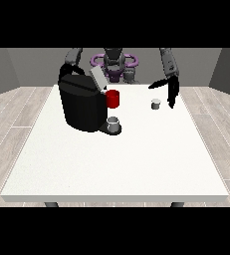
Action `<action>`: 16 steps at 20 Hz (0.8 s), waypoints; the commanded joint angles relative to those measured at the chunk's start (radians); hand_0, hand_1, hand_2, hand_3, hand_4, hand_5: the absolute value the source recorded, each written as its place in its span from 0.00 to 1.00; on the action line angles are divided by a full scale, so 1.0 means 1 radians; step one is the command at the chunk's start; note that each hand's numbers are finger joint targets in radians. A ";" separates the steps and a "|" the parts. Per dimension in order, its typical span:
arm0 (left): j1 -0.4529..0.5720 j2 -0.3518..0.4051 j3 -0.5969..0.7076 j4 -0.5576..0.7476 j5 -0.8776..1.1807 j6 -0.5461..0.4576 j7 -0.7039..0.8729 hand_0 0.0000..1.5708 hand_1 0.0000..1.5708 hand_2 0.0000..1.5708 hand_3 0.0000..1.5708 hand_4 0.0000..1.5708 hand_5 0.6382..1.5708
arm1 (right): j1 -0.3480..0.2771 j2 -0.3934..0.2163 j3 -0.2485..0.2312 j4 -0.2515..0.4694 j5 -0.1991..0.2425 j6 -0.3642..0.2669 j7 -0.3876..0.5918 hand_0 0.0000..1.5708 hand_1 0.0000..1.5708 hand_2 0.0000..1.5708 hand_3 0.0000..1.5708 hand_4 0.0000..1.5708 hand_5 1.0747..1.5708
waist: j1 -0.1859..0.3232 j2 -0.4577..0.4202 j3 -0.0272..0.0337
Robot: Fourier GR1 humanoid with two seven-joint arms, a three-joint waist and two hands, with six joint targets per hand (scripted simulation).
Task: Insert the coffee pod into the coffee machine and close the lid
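Observation:
A black coffee machine (80,105) stands on the white table (116,159) at the left, its grey lid (97,77) tilted up and open. A grey cup (114,124) sits on its drip base. A small grey coffee pod (156,103) stands on the table to the right. The hand at the view's right (171,91) hangs just right of the pod and slightly above it, fingers straight and pointing down, thumb spread toward the pod, not touching it. The hand at the view's left (68,67) is behind the machine's top, mostly hidden.
A red pod holder sits on the machine's spout side. The table's front half is bare white surface. The robot's torso (114,63) is behind the far edge.

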 commanded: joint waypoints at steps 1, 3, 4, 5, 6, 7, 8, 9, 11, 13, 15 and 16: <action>0.014 -0.011 -0.032 0.066 -0.072 0.034 -0.083 0.00 0.00 0.24 0.00 0.00 1.00 | 0.024 -0.023 -0.022 0.049 -0.003 0.021 -0.063 0.00 0.00 0.00 0.00 0.27 1.00 | 0.008 0.003 0.0002; -0.064 0.021 -0.026 0.070 -0.080 0.008 -0.020 0.07 0.07 0.32 0.00 0.00 1.00 | -0.046 -0.043 -0.058 0.103 -0.012 0.014 -0.042 0.00 0.00 0.00 0.00 0.26 1.00 | 0.015 0.021 0.0003; -0.009 -0.050 -0.058 0.090 -0.114 0.074 -0.030 0.14 0.14 0.34 0.14 0.00 1.00 | 0.022 -0.004 -0.010 0.091 0.020 -0.005 -0.065 0.00 0.00 0.00 0.00 0.23 1.00 | 0.010 -0.016 0.0002; -0.049 -0.041 -0.038 0.127 -0.119 0.103 -0.085 0.28 0.28 0.39 0.19 0.00 1.00 | -0.048 0.020 -0.018 0.099 0.022 -0.046 -0.065 0.00 0.00 0.00 0.00 0.25 1.00 | 0.014 0.042 0.0000; -0.071 0.000 -0.026 0.152 -0.113 0.041 -0.025 0.41 0.41 0.46 0.22 0.00 1.00 | -0.043 -0.005 -0.010 0.090 0.017 -0.017 0.015 0.00 0.00 0.00 0.00 0.27 1.00 | 0.015 -0.010 0.0001; -0.017 -0.021 -0.050 0.152 -0.130 0.040 -0.027 0.44 0.44 0.50 0.27 0.00 1.00 | 0.012 0.016 -0.004 0.088 0.017 -0.028 -0.022 0.00 0.00 0.00 0.00 0.25 1.00 | 0.022 -0.049 0.0002; -0.076 0.022 -0.026 0.154 -0.120 0.015 0.030 0.51 0.51 0.54 0.32 0.00 1.00 | -0.020 -0.017 -0.042 0.096 -0.024 0.011 -0.014 0.00 0.00 0.00 0.00 0.25 1.00 | 0.005 -0.034 0.0003; -0.075 0.043 0.007 0.253 -0.135 0.075 -0.113 0.48 0.48 0.52 0.33 0.00 1.00 | -0.025 0.011 0.027 -0.005 0.010 -0.003 0.033 0.00 0.00 0.00 0.00 0.27 1.00 | -0.043 0.020 -0.0005; -0.067 -0.010 -0.089 0.170 -0.213 0.102 -0.036 0.45 0.45 0.49 0.31 0.00 1.00 | -0.049 -0.014 -0.031 0.104 -0.009 0.007 -0.034 0.00 0.00 0.00 0.00 0.30 1.00 | 0.007 -0.003 0.0004; -0.066 0.010 -0.096 0.197 -0.244 0.118 -0.046 0.37 0.37 0.46 0.30 0.00 1.00 | -0.050 -0.012 -0.050 0.110 -0.022 -0.003 -0.030 0.00 0.00 0.00 0.00 0.28 1.00 | 0.003 0.010 0.0004; -0.055 0.042 -0.076 0.263 -0.252 0.112 -0.125 0.36 0.36 0.44 0.26 0.00 1.00 | -0.005 -0.019 -0.013 0.044 -0.011 0.018 0.012 0.00 0.00 0.00 0.00 0.33 1.00 | -0.026 -0.012 -0.0001; -0.058 0.016 -0.111 0.224 -0.273 0.094 -0.062 0.34 0.34 0.44 0.28 0.00 1.00 | -0.001 -0.014 -0.026 0.099 0.004 -0.006 -0.025 0.00 0.00 0.00 0.00 0.33 1.00 | 0.009 -0.050 0.0003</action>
